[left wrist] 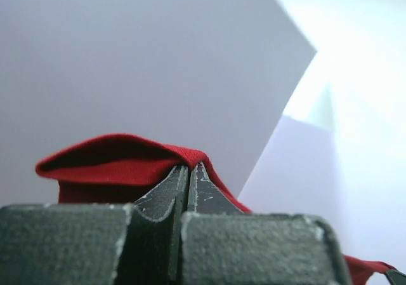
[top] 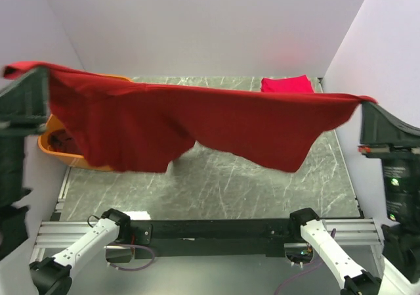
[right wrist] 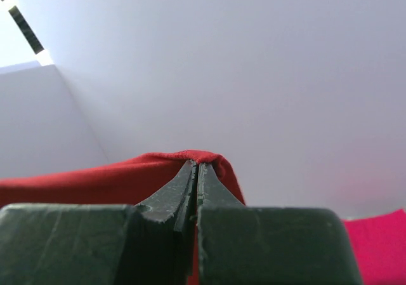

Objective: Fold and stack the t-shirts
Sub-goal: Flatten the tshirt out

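Observation:
A dark red t-shirt (top: 197, 121) hangs stretched high above the table between both arms, its lower edge hanging lower on either side of the middle. My left gripper (top: 36, 71) is shut on its left corner, and the cloth (left wrist: 120, 164) drapes over the tips (left wrist: 190, 167). My right gripper (top: 364, 102) is shut on its right corner, with cloth (right wrist: 95, 180) over the tips (right wrist: 195, 165). A folded crimson-pink t-shirt (top: 287, 85) lies on the table at the back right and shows in the right wrist view (right wrist: 377, 247).
An orange plastic tub (top: 56, 147) stands at the table's left edge, mostly hidden behind the hanging shirt, with dark red cloth (top: 62, 138) inside. The grey marbled table (top: 223, 183) lies below. White walls enclose the back and sides.

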